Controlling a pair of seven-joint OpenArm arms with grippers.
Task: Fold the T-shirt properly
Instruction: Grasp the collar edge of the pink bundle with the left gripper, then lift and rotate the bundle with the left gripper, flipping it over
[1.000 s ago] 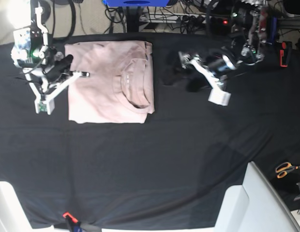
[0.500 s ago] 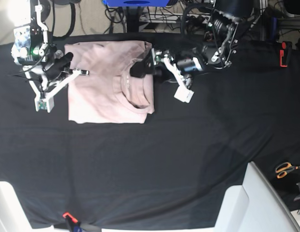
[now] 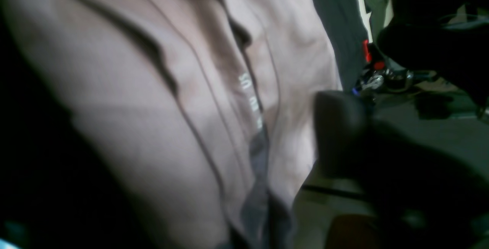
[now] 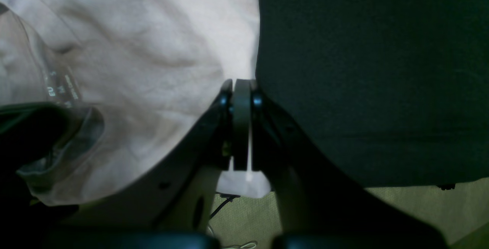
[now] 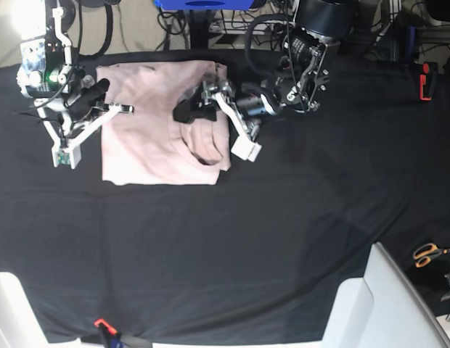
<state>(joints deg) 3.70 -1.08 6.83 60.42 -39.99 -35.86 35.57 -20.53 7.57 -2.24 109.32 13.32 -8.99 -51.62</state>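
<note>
The pale pink T-shirt [image 5: 156, 134] lies folded into a rectangle on the black cloth at the back left, collar [image 5: 210, 148] toward the right. My left gripper [image 5: 190, 109] hovers over the collar area; in the left wrist view [image 3: 183, 126] the jaws stand apart with the shirt [image 3: 153, 100] between them. My right gripper [image 5: 127, 110] is shut, its fingertips [image 4: 241, 88] at the shirt's edge [image 4: 153, 50] where it meets the black cloth [image 4: 363, 69].
A black cloth [image 5: 232, 246] covers the table. Orange-handled scissors [image 5: 428, 254] lie at the right edge. A white panel [image 5: 388, 304] stands at the front right. A red item [image 5: 426, 80] and cables [image 5: 283, 29] lie at the back.
My left arm has swung from the table's right side leftward, and its gripper is now over the shirt's collar. The right arm and the shirt have not moved.
</note>
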